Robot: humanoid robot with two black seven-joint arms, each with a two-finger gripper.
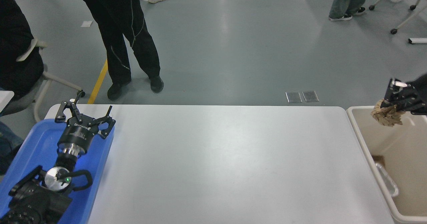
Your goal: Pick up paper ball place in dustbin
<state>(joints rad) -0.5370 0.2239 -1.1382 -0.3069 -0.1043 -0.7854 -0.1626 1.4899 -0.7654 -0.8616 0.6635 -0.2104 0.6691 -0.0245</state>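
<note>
The paper ball (387,116), a wrinkled tan-brown wad, hangs in my right gripper (391,108), which is shut on it at the right edge of the head view. The ball is held above the far end of the dustbin (363,144), a large beige tub standing past the table's right end. It is clear of the bin's floor. My left gripper (83,117) is open and empty, parked over the blue tray at the lower left.
A shallow blue tray (30,147) lies at the table's left end. The white table (227,164) spans the middle. A foil container (387,182) and a bit of cardboard lie inside the bin. A person (128,37) stands beyond the far edge; another sits at the left.
</note>
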